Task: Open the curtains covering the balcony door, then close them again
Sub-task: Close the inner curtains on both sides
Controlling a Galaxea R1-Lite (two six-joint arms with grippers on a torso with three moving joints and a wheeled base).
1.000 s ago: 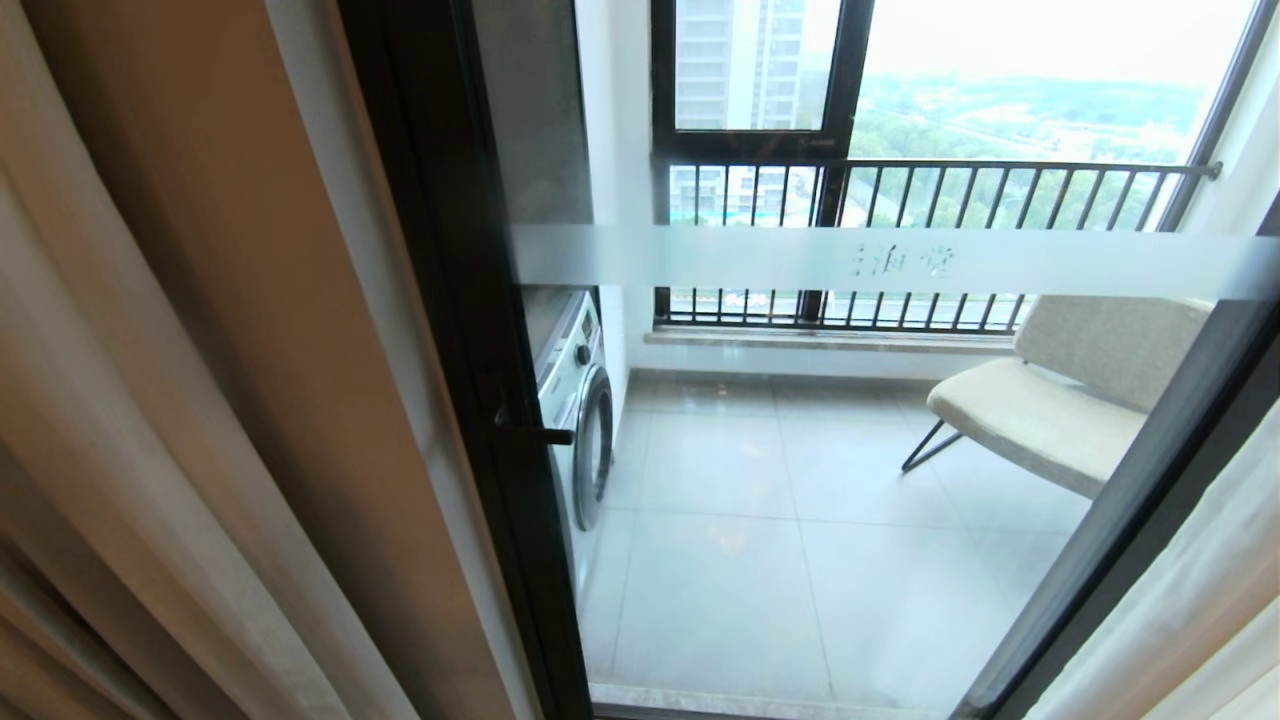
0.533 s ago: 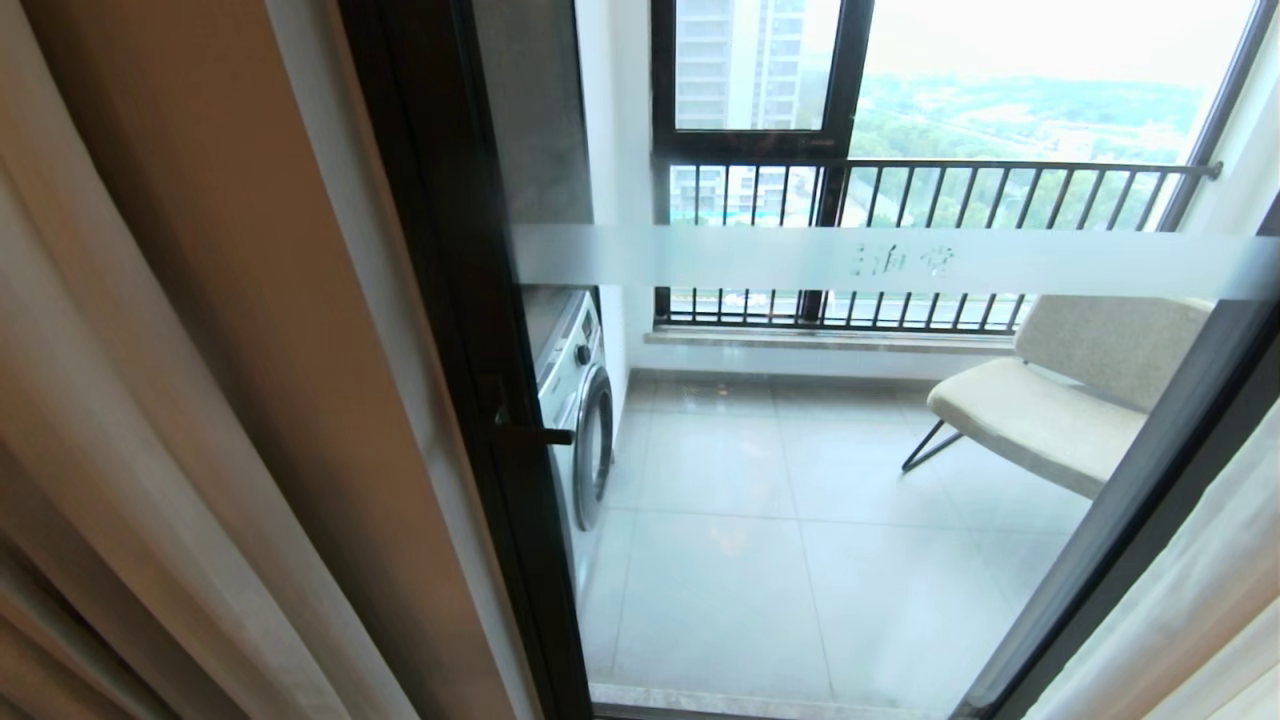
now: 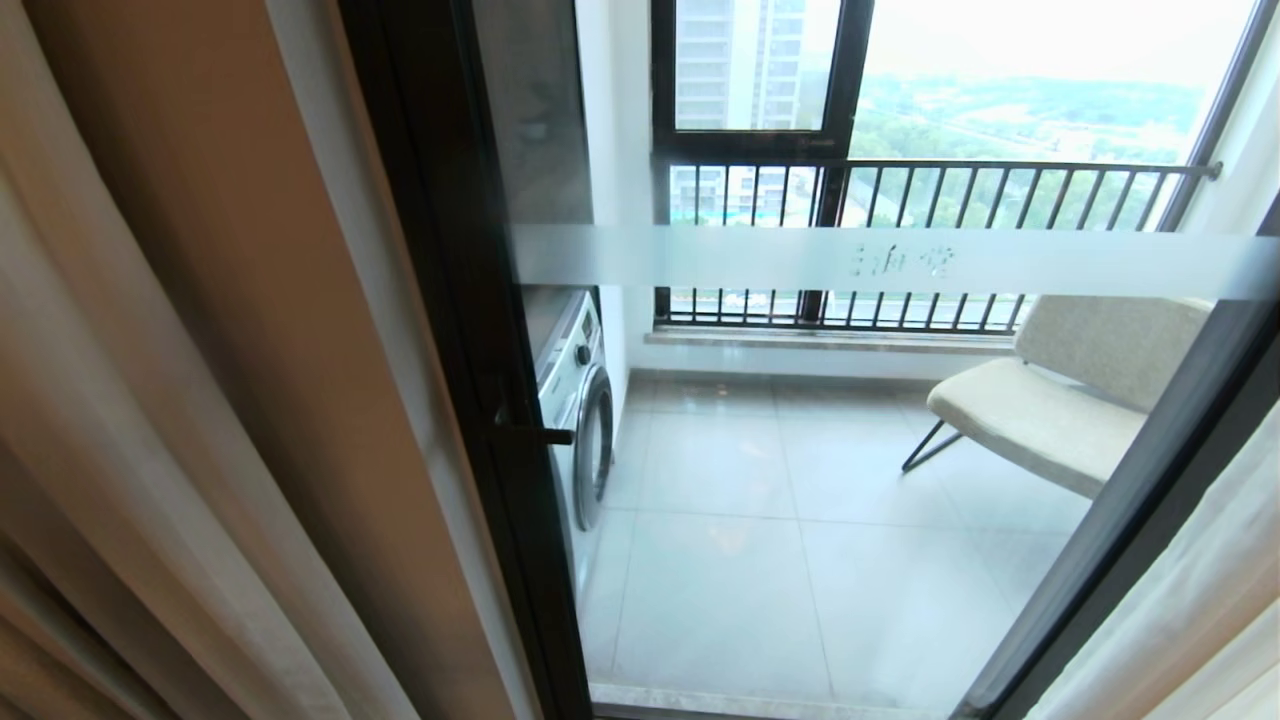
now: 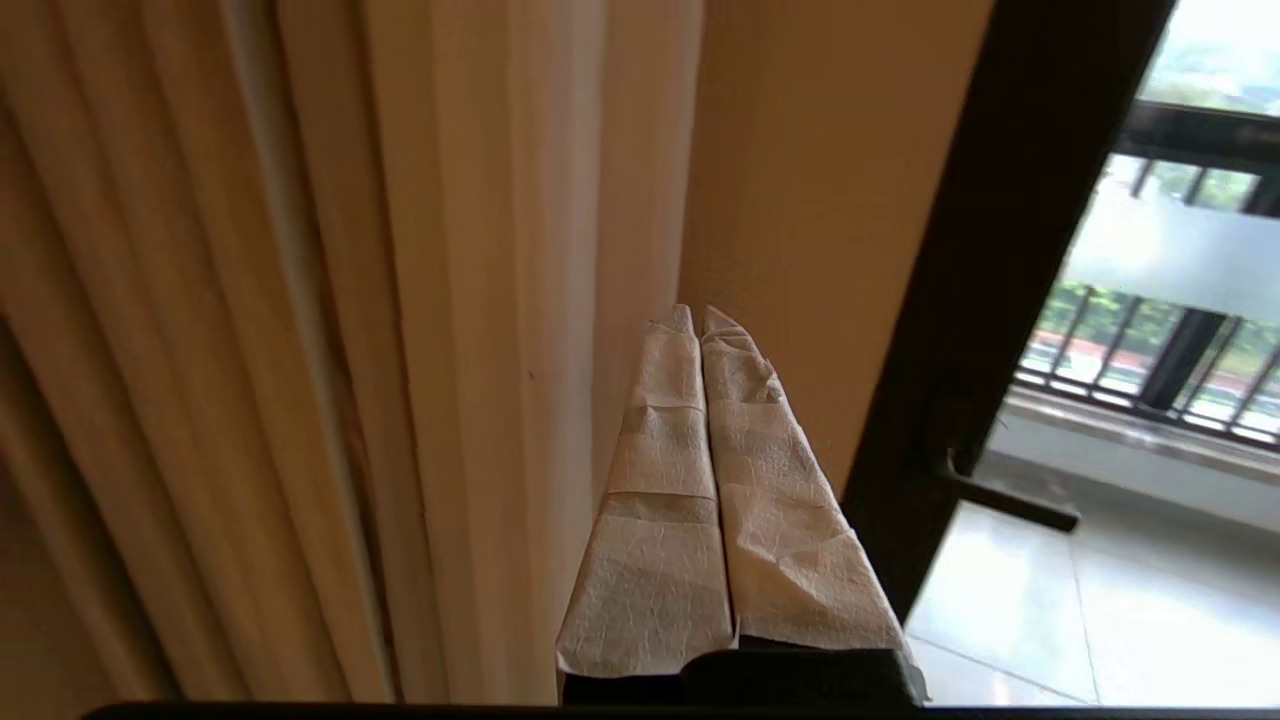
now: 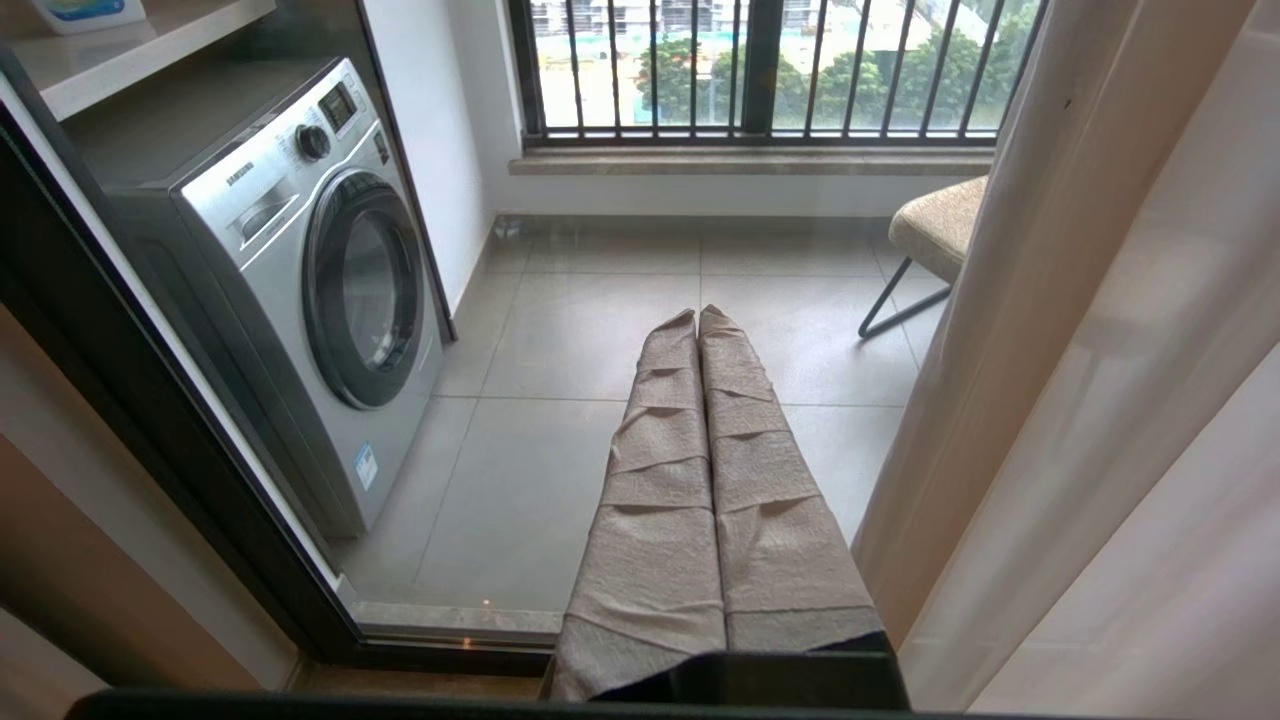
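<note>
The curtains are drawn to both sides. The left beige panel [image 3: 180, 400] and the pale right panel [image 3: 1200, 620] leave the balcony door [image 3: 800, 500] uncovered between them, with its black frame [image 3: 460, 300] and frosted band [image 3: 760, 258]. Neither gripper shows in the head view. In the left wrist view my left gripper [image 4: 697, 312] is shut and empty, its wrapped fingers pointing at the pleated left curtain [image 4: 480, 300] beside the door frame [image 4: 1000, 250]. My right gripper [image 5: 697, 315] is shut and empty, low before the glass, with the right curtain [image 5: 1100, 350] beside it.
Behind the glass stand a washing machine [image 5: 300, 280] on the left and a beige chair [image 3: 1060, 400] on the right, on a tiled floor. A black door handle [image 4: 1010, 497] sticks out from the frame. A barred window [image 3: 930, 190] closes the far side.
</note>
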